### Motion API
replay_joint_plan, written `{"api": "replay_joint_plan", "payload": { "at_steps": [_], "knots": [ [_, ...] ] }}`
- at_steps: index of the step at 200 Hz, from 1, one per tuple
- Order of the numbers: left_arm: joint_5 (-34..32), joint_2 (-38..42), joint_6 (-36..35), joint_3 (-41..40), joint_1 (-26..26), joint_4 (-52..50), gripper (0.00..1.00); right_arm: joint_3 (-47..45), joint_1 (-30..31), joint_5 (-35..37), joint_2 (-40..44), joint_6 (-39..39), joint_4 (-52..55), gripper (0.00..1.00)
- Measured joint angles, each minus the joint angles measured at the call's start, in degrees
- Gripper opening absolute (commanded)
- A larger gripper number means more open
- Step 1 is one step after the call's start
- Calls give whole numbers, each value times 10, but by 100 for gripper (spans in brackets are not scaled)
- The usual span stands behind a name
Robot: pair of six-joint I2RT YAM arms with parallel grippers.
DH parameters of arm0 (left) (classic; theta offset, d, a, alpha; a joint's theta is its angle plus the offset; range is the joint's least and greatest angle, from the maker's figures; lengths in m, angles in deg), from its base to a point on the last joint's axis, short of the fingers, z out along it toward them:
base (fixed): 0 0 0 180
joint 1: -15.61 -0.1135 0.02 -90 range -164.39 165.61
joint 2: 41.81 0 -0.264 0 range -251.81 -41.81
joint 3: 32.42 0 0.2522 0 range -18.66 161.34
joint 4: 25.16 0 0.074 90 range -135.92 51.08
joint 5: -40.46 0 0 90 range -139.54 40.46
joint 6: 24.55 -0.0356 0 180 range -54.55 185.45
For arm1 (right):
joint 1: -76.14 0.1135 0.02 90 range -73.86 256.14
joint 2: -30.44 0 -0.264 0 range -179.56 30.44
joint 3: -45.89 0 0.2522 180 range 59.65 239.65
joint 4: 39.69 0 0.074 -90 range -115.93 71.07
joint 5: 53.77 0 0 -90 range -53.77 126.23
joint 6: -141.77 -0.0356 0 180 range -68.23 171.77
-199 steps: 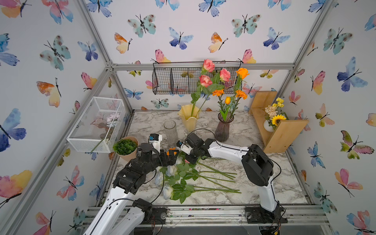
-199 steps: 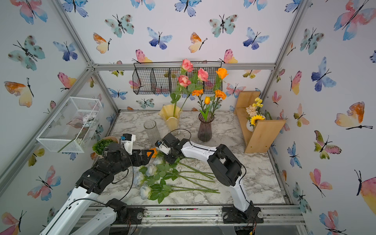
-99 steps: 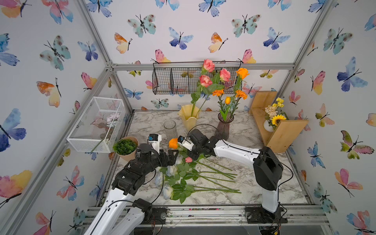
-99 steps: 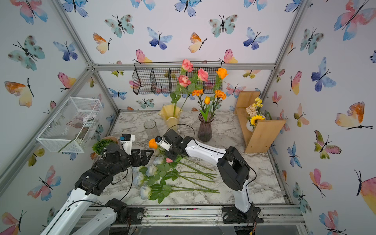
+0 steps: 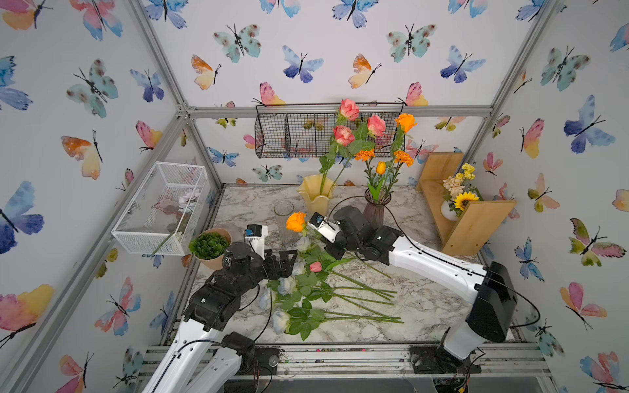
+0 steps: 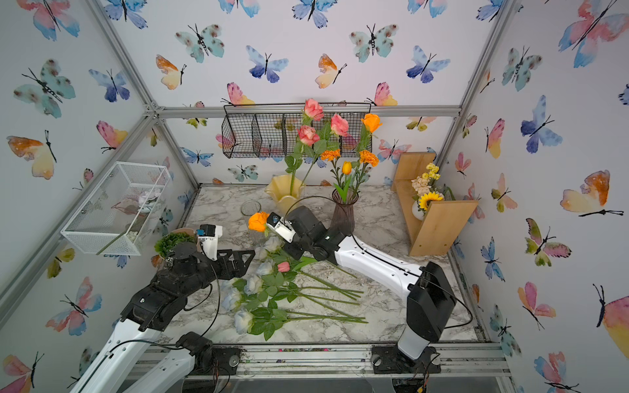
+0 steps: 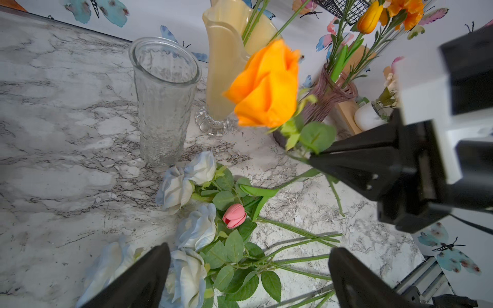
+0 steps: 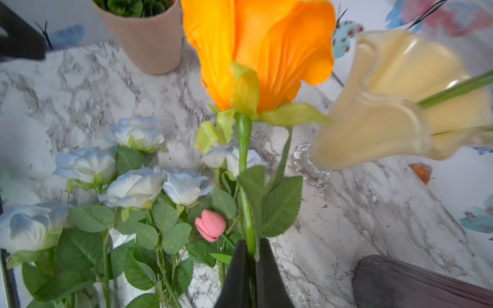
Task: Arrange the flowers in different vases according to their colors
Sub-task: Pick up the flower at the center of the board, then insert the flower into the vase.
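My right gripper (image 8: pixel 250 248) is shut on the green stem of an orange rose (image 5: pixel 296 221), holding the bloom up above the table by the clear glass vase (image 5: pixel 283 207). That vase holds nothing. Pink roses (image 5: pixel 343 134) stand in the yellow vase (image 5: pixel 315 197). Orange flowers (image 5: pixel 403 158) stand in the purple vase (image 5: pixel 376 207). Several white-blue roses (image 5: pixel 287 284) and a pink tulip bud (image 5: pixel 316 266) lie on the marble. My left gripper (image 5: pixel 284 263) hangs open over the white-blue blooms, holding nothing.
A tan pot with a green succulent (image 5: pixel 209 245) stands beside my left arm. A wooden shelf (image 5: pixel 473 224) at the right carries a small white vase with a sunflower bunch (image 5: pixel 464 200). A black wire basket (image 5: pixel 292 136) and a white mesh basket (image 5: pixel 160 207) hang on the walls.
My right gripper has closed on the orange rose's stem and lifted it off the pile, up and toward the back. My left arm has stayed put, open.
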Motion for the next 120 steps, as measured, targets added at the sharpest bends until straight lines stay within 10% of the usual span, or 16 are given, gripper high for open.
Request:
{"api": "replay_joint_plan", "payload": {
  "at_steps": [120],
  "knots": [
    [-13,-6,4,0,0,0,99,-19,-116,108,125,-75,-335,2]
  ]
}}
